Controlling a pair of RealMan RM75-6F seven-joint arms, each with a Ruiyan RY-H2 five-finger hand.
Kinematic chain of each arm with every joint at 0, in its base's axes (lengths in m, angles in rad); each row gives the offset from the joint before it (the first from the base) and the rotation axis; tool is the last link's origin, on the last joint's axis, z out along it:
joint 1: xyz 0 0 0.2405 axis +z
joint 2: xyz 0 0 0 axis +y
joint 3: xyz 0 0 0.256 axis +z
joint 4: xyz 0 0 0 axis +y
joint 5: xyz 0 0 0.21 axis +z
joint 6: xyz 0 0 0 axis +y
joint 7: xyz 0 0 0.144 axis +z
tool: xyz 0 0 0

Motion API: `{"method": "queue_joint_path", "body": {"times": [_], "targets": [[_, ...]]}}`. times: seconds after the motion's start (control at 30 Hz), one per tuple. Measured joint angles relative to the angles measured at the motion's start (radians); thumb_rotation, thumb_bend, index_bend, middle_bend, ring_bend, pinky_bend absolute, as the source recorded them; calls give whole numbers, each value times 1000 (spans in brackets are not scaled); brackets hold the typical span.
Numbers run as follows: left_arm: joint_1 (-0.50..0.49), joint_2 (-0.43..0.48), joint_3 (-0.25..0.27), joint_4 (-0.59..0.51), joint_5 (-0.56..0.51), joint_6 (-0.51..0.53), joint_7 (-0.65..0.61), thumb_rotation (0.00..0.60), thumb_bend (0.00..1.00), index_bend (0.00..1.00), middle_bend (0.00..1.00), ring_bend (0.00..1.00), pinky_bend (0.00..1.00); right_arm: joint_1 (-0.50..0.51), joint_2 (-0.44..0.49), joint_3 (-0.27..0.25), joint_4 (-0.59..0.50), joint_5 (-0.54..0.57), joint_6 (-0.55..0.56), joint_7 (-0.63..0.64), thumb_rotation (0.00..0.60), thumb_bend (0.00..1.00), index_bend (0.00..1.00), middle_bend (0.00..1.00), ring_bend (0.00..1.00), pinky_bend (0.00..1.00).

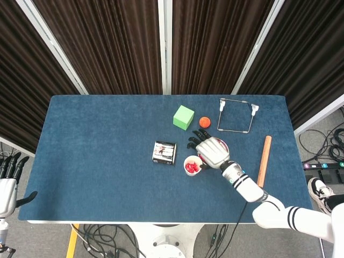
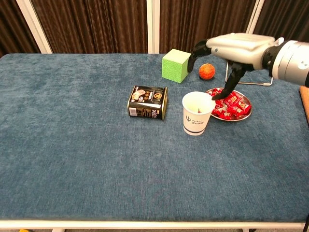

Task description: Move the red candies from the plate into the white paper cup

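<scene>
On the blue felt-like table (image 2: 72, 159) we see a white paper cup (image 2: 197, 113) with a small dark logo, candies inside, beside a round metal plate (image 2: 245, 114) of shiny red candies (image 2: 231, 106). Our right hand (image 2: 236, 46) hovers above, fingers spread, empty. Our left hand (image 1: 7, 180) hangs released, empty.

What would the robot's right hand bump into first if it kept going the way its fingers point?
Probably the green cube. In the head view the right hand points up and left, above the white paper cup, toward the cube. It looks raised, so it might pass over; depth is unclear.
</scene>
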Motion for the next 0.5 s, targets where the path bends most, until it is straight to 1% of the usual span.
{"method": "queue_joint_path", "body": {"times": [0.13, 0.27, 0.5], "targets": [[-2, -1, 1, -3, 6, 1, 2, 600, 0, 162, 136, 83, 89, -4, 0, 14, 41, 51, -7, -4, 600, 105, 344, 186, 0, 1], [-3, -1, 1, -9, 9, -1, 7, 600, 0, 162, 136, 83, 89, 8, -24, 16, 110, 112, -54, -35, 600, 128, 377, 186, 0, 1], [-3, 2, 1, -15, 6, -3, 12, 600, 0, 162, 136, 84, 89, 45, -133, 16, 259, 199, -138, -86, 600, 139, 419, 185, 0, 2]]}}
